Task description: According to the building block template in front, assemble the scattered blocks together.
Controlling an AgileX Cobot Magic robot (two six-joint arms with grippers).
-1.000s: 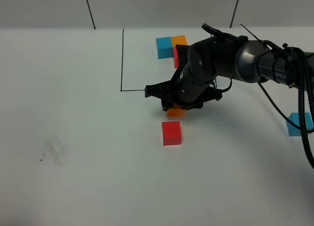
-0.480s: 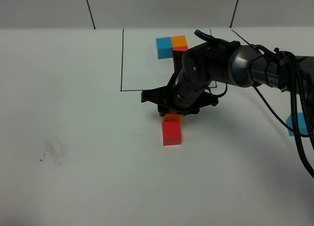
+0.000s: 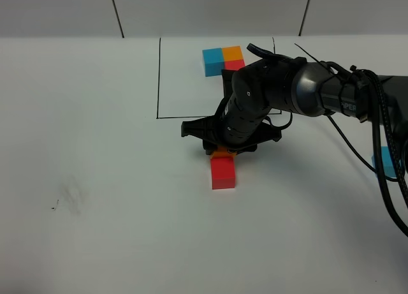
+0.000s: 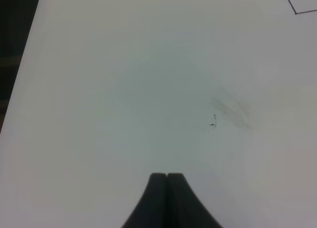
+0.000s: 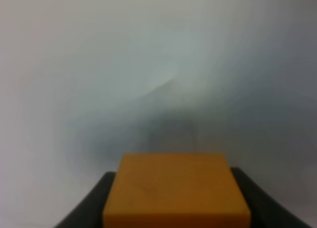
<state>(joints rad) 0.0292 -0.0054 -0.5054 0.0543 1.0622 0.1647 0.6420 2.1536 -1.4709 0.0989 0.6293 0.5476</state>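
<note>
Just behind the matte red cube (image 3: 223, 174), with the right claw (image 5: 176, 208) clenched on the matte orange cube (image 3: 222, 155), risks shoving red askew if lowered off-line.

Carried orange block (image 3: 222, 155) reached red block (image 3: 223, 173) (apparently touching).

The right arm (image 3: 319, 93) is shown reaching from the right edge toward the middle of the scene, with its wrist bent downward. The right gripper (image 3: 223, 150) is held low, its jaws clamped on the orange cube (image 5: 176, 188). The left gripper (image 4: 167, 178) is seen with its fingertips pressed together.
</note>
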